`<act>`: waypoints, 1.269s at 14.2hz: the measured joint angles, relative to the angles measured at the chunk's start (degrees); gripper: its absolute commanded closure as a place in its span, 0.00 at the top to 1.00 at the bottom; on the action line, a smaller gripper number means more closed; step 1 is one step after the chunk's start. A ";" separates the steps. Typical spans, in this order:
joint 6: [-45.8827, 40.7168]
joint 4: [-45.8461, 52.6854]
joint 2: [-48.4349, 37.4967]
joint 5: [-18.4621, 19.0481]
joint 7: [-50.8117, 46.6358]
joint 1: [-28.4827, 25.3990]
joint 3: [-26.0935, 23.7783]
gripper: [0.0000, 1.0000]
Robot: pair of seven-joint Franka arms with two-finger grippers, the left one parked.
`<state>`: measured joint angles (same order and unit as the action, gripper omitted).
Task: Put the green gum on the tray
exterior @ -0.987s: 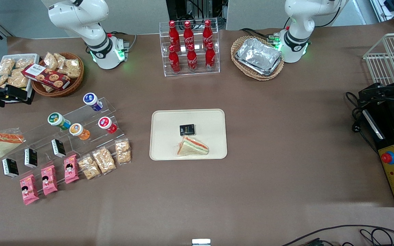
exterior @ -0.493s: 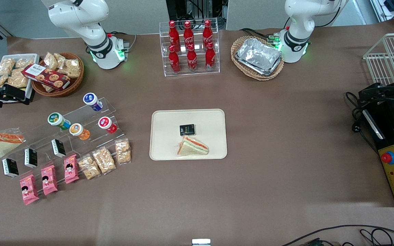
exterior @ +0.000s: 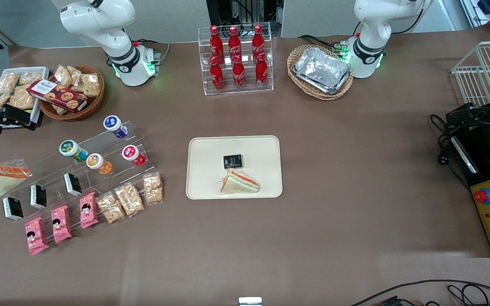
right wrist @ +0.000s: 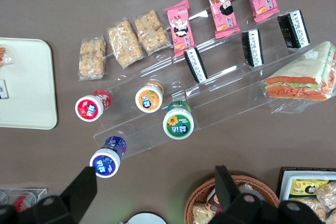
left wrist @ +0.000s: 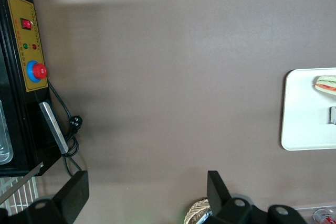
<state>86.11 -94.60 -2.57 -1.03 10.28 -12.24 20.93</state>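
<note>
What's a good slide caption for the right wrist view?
Open gripper hovers above the green gum on its clear stepped rack, tray nearby.

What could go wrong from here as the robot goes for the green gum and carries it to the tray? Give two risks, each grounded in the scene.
1. The green gum sits close beside the orange canister on the clear stepped stand; the open gripper, high above it, might bump that neighbour.
2. The tray already holds a sandwich and a black packet, so a careless drop could land on them.
</note>
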 measured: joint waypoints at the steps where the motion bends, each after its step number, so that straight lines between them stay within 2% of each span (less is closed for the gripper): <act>1: -0.01 -0.01 0.07 0.00 0.01 0.01 0.02 1.00; 6: 2.76 -3.14 0.45 0.00 0.69 0.05 0.81 1.00; 18: 30.95 -27.70 -0.57 0.00 2.81 1.05 1.53 1.00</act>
<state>117.07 -122.30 -3.14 -1.02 13.09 -11.19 22.46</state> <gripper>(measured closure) 0.000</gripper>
